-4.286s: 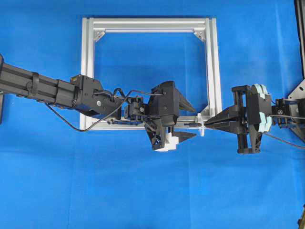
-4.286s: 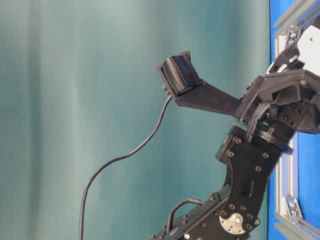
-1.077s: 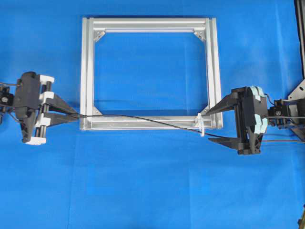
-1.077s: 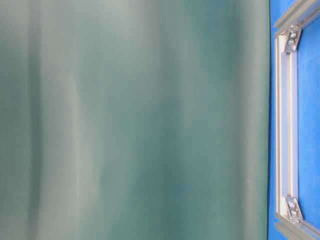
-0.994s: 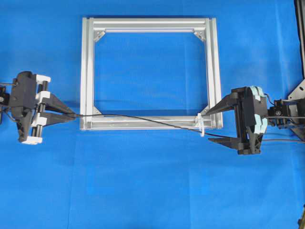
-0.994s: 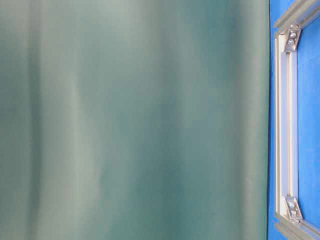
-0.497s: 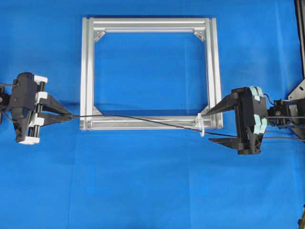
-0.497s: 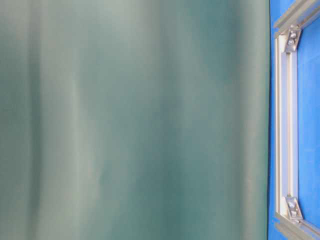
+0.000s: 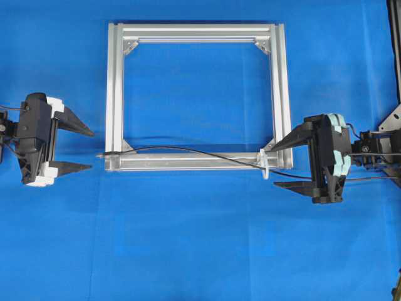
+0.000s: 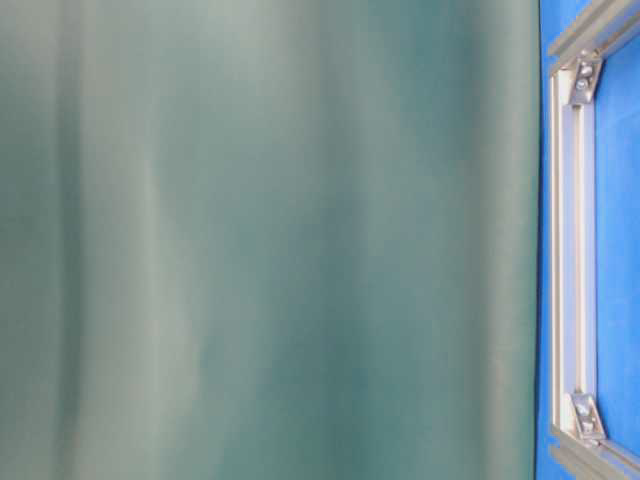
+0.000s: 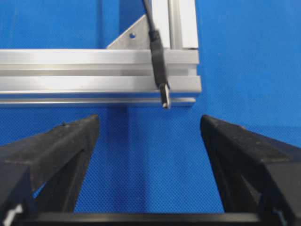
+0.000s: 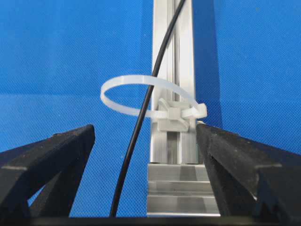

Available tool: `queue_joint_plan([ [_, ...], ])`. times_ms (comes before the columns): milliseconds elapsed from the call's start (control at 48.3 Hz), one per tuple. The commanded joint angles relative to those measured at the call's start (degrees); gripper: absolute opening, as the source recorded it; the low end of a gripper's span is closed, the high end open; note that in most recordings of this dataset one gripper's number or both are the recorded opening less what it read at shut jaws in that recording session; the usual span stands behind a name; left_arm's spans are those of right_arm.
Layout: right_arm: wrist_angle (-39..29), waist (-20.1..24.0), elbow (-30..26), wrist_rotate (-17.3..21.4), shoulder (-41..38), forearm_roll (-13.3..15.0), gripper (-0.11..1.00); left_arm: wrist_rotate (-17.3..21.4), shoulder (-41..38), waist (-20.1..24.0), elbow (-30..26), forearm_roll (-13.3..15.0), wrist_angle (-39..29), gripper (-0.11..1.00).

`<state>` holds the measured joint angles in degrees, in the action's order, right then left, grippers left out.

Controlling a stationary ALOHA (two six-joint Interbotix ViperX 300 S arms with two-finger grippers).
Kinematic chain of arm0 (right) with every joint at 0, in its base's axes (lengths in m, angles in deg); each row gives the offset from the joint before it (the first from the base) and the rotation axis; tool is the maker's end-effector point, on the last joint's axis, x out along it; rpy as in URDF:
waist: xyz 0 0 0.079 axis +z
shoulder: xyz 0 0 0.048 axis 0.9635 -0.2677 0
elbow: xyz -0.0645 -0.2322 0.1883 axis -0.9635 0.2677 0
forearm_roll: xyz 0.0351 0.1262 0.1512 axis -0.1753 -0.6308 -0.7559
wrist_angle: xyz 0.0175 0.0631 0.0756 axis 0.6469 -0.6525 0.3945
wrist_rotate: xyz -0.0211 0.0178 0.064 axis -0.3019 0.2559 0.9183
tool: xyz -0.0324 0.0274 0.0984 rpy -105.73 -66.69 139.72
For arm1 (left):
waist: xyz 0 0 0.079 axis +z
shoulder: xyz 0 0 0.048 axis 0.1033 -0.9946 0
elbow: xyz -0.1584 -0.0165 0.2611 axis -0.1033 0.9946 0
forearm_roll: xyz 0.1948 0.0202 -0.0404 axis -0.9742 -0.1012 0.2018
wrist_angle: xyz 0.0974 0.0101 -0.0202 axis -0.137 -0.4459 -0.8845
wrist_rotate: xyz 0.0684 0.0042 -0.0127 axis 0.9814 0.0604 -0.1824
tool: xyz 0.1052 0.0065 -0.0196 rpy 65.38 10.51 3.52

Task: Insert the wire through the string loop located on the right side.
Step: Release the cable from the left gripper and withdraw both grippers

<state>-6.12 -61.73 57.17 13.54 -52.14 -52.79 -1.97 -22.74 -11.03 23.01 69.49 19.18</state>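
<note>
Wire (image 9: 188, 152) runs through the string loop (image 9: 264, 164) at the aluminium frame's (image 9: 113, 94) five-o'clock corner, its plug lying free at seven o'clock. Left hand (image 9: 80, 149) and right hand (image 9: 283, 164) both gape wide, holding nothing, on the blue worktop (image 9: 200, 238).

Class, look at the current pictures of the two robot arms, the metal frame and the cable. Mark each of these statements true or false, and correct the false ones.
1. The thin black wire passes through the white plastic string loop. True.
2. The left pincer is clamped on the wire's plug tip. False: its jaws stand open and the small cylindrical plug tip lies free on the frame's corner.
3. The right pincer is open. True.
4. The silver aluminium frame has been lifted off the blue cloth. False: it lies flat on it.
5. The loop sits at the frame's top left corner. False: it is at the bottom right corner.
</note>
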Motion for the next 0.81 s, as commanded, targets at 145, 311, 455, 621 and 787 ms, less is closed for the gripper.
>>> queue_joint_plan([
  [145, -1.2, -0.4, -1.3, -0.3, 4.5, 0.2, 0.94, -0.1, 2.5, 0.4, -1.9, -0.1, 0.2, 0.82],
  [311, -5.5, -1.8, -1.4, -1.6, 10.5, 0.2, 0.94, 0.5, 5.9, 0.6, -3.8, -0.1, -1.8, 0.82],
  [455, -9.8, -2.5, -1.8, -3.7, 16.2, 0.2, 0.94, 0.5, 8.8, 1.1, -5.4, -0.1, -4.7, 0.82],
  [621, -13.9, -2.9, -2.3, -5.3, 20.8, 0.2, 0.94, 0.4, 11.4, 1.1, -6.8, -0.1, -6.8, 0.82],
  [787, -14.7, -3.1, -2.2, -5.4, 21.9, 0.2, 0.94, 0.5, 11.9, 1.1, -6.9, -0.1, -7.3, 0.82],
])
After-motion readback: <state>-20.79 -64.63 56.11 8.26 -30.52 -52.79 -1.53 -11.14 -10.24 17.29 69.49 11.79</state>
